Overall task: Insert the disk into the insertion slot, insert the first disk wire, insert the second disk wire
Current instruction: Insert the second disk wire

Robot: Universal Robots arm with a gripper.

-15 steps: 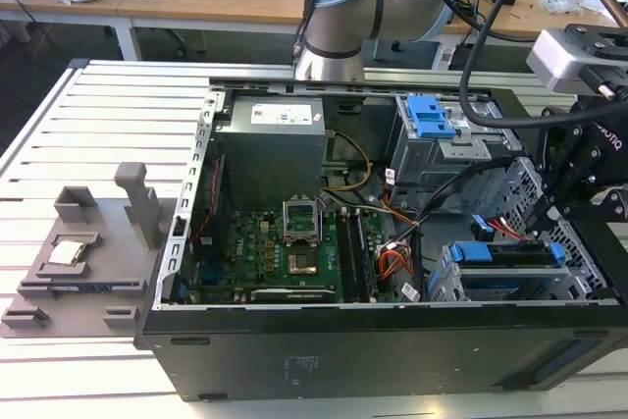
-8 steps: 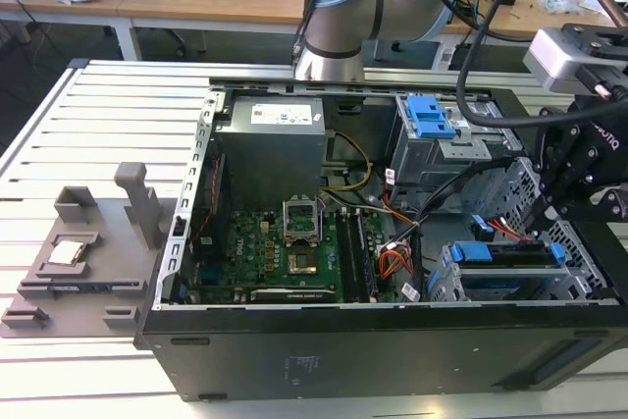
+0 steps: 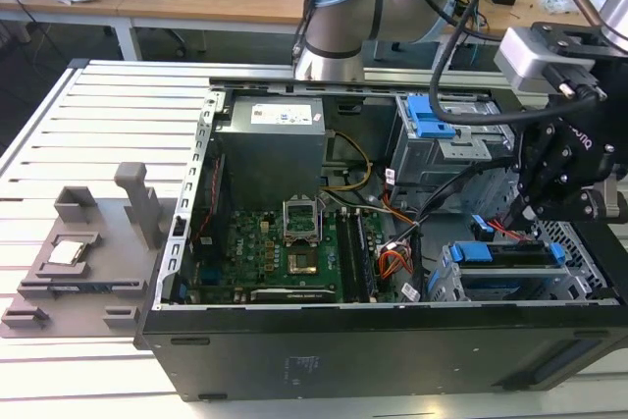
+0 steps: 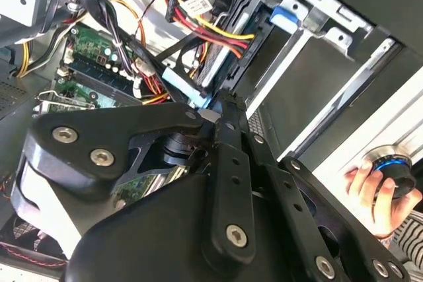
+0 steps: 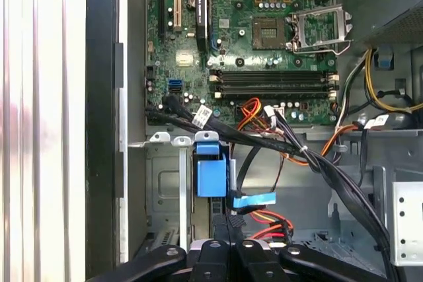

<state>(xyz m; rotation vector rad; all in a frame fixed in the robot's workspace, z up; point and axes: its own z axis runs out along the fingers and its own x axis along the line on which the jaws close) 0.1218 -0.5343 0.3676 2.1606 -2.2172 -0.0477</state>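
Observation:
The disk (image 3: 510, 260) lies in the insertion slot, a silver perforated cage (image 3: 587, 242) at the exterior view's lower right, with its blue carrier tabs (image 3: 476, 252) showing. My gripper (image 3: 518, 213) hangs just over the disk's rear edge. In the first wrist view the gripper (image 5: 228, 219) has its fingers pressed together at the end of a flat blue disk wire (image 5: 254, 199), beside the blue carrier tab (image 5: 211, 173). A red, yellow and black disk wire (image 5: 271, 219) runs to the disk right next to it. The second wrist view shows the gripper (image 4: 225, 107) at the blue disk wire (image 4: 185, 87).
The motherboard (image 3: 285, 242) and loose cable bundles (image 5: 310, 156) lie beside the cage. A grey drive box with a blue tab (image 3: 432, 120) sits behind it. A grey fixture (image 3: 88, 252) stands on the table at the exterior view's left. A person's hand (image 4: 370, 193) holds a round knob outside the case.

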